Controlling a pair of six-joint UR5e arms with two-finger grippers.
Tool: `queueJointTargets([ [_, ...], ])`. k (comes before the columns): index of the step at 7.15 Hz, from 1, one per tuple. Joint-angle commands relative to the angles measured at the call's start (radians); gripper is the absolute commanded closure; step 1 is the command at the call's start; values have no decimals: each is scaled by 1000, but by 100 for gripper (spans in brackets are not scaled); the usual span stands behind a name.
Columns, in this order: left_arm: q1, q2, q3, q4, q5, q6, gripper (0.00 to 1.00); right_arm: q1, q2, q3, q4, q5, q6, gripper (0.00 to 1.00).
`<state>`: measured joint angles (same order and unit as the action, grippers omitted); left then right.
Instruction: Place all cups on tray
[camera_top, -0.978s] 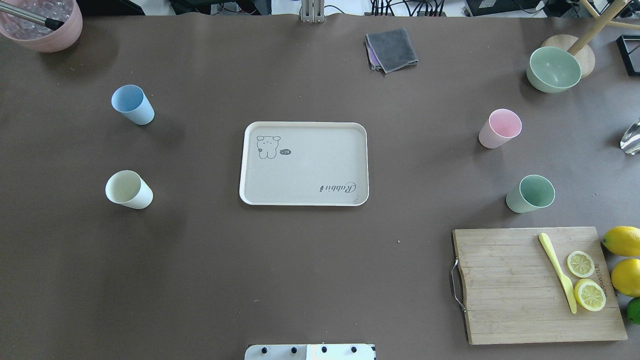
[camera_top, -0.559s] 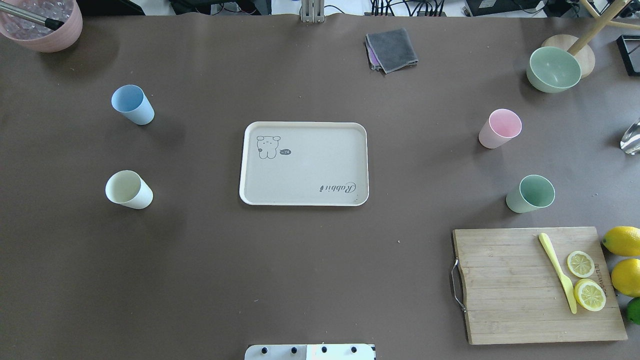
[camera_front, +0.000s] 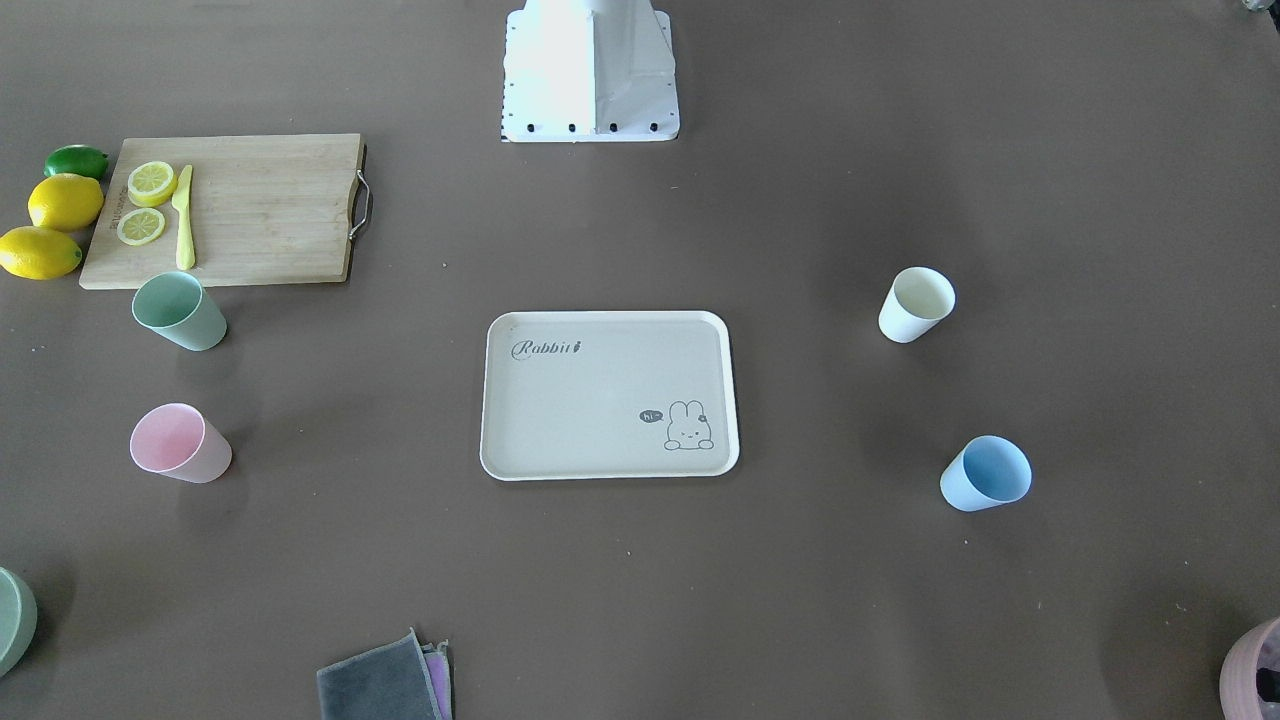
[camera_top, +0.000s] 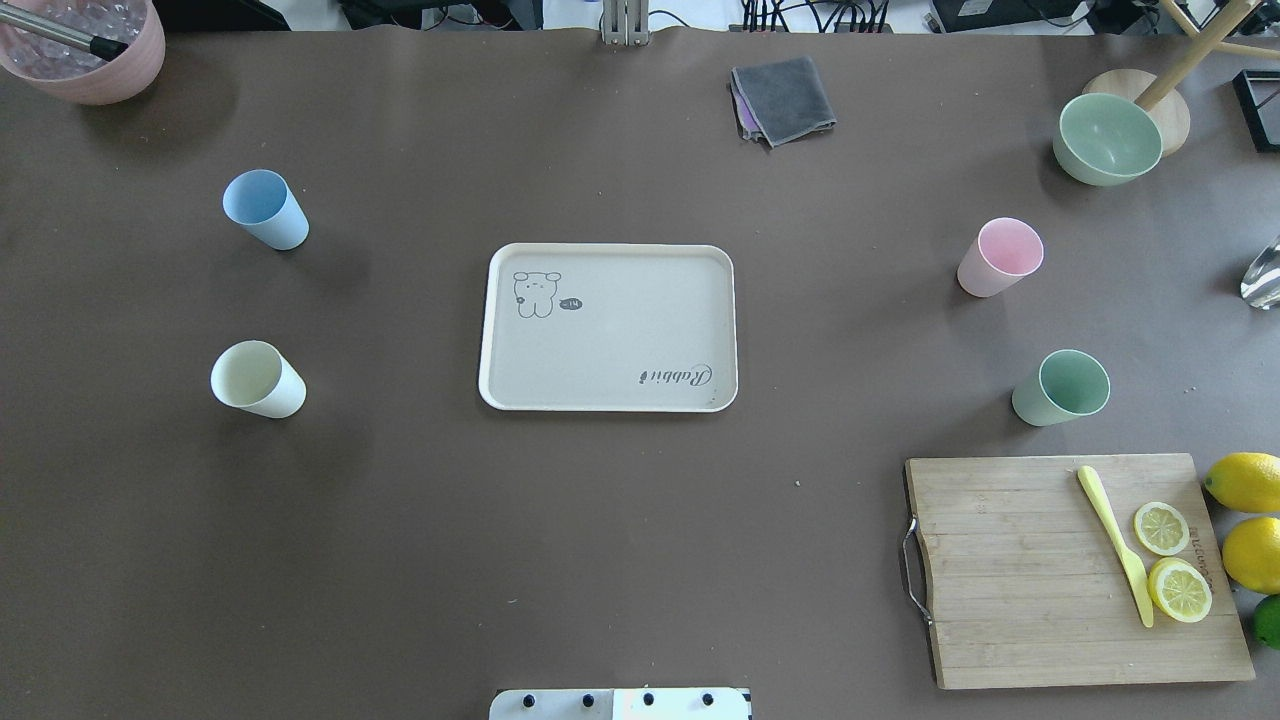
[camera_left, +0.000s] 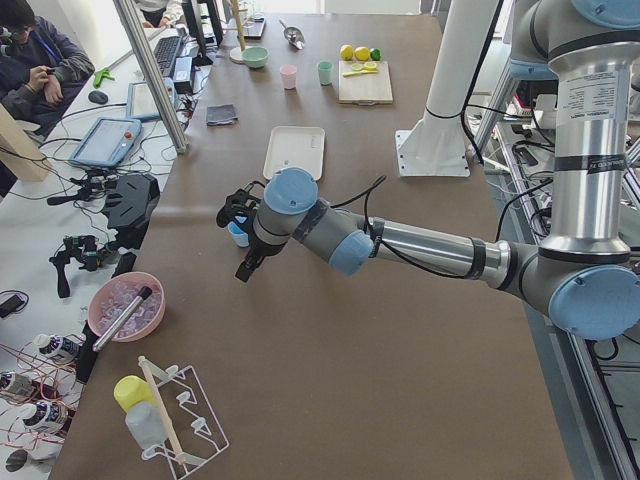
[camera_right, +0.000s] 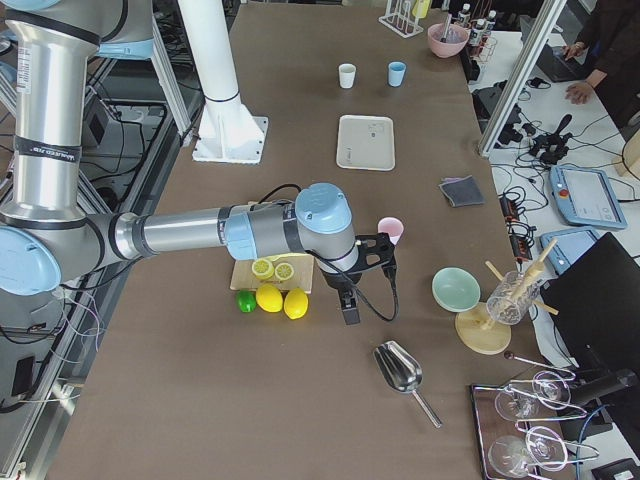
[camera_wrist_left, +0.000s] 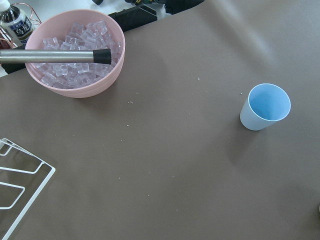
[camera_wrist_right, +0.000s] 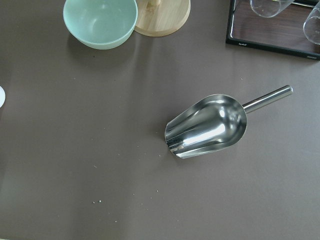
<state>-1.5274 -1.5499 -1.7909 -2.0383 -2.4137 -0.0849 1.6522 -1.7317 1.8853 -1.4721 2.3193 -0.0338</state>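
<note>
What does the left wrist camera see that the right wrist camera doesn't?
Only the left wrist view shows the light blue cup and a pink bowl full of ice cubes. Only the right wrist view shows a silver scoop, a green bowl and a black tray with glasses. Both show the brown table.

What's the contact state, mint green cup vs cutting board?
Apart. The overhead view shows a strip of bare table between the mint green cup and the cutting board; in the front-facing view the cup's rim merely overlaps the board's edge.
</note>
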Motion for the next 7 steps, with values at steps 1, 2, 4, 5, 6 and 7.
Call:
queueJointTargets([
  [1, 112, -44, 42, 3, 8, -86, 1, -29, 23, -3, 22, 15, 162, 0],
  [2, 143, -109, 130, -6, 13, -181, 1, -73, 62, -3, 21, 18, 260, 0],
  [4, 211, -304, 352, -8, 13, -220, 1, -202, 132, -2, 21, 6, 429, 0],
  [5, 263, -362, 414, -8, 16, -267, 1, -241, 145, -2, 21, 2, 468, 0],
  [6, 318, -408, 450, -8, 80, -323, 2, -261, 155, -2, 22, 0, 477, 0],
  [7, 367, -459, 499, -8, 144, -344, 2, -264, 155, -2, 22, 0, 477, 0],
])
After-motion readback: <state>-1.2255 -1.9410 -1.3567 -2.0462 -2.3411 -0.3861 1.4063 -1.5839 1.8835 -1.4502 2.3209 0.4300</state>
